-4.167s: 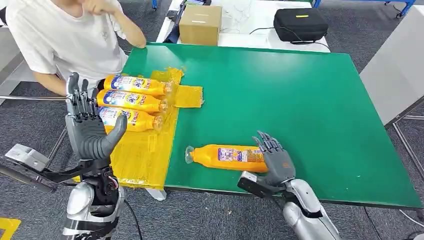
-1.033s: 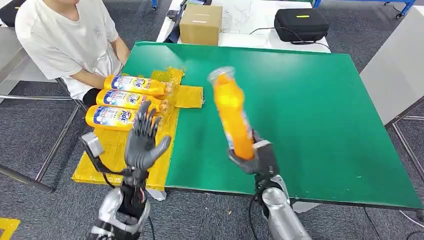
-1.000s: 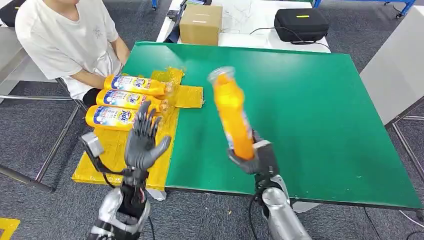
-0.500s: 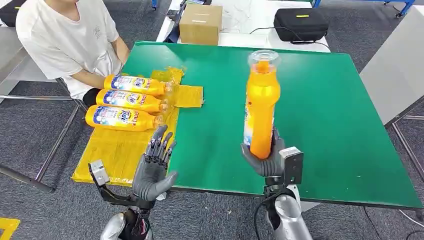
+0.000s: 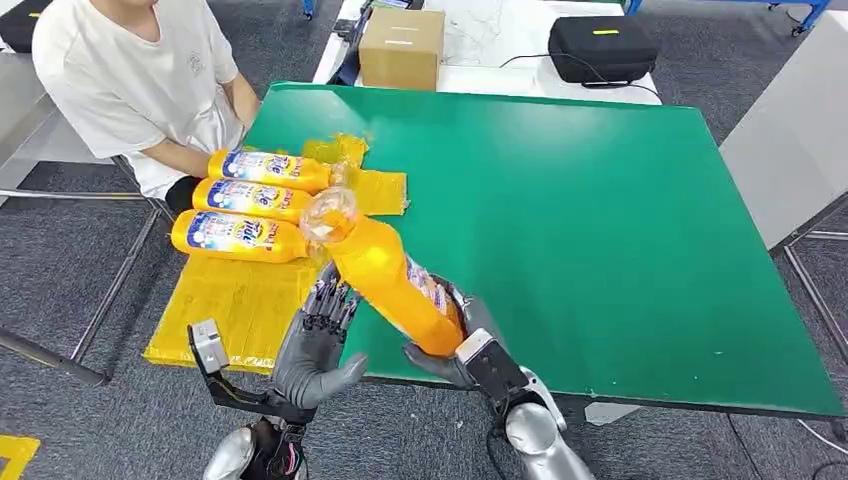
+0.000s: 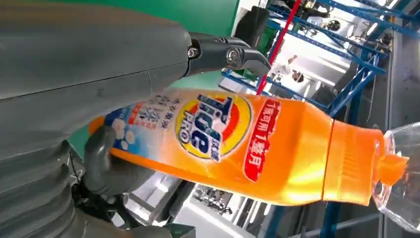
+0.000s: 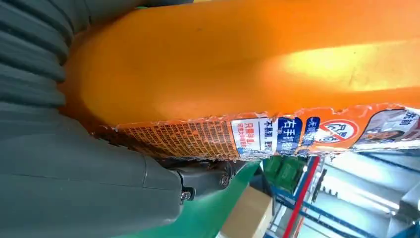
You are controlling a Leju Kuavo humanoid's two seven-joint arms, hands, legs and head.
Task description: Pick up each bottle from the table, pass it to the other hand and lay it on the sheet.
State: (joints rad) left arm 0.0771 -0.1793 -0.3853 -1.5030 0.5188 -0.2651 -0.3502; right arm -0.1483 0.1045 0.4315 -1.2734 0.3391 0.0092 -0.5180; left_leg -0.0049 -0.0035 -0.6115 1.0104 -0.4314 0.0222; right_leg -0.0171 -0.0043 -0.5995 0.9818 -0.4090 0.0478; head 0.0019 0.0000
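I'm mid-handover: my right hand grips the bottle by its base, tilting the capped end across toward my left hand, which waits just beside it, fingers spread. Whether the left fingers already touch the bottle, I can't quite tell. Next, the left hand must close around the body before the right lets go, then lay it on the sheet.

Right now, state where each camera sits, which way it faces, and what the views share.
Head view: high on the body, looking down at the green table; both hands show, right hand gripping the held bottle, left hand open beside it.
Left wrist view: behind the left hand, facing the bottle's label.
Right wrist view: behind the right hand, against the bottle's base.
All three share that bottle.
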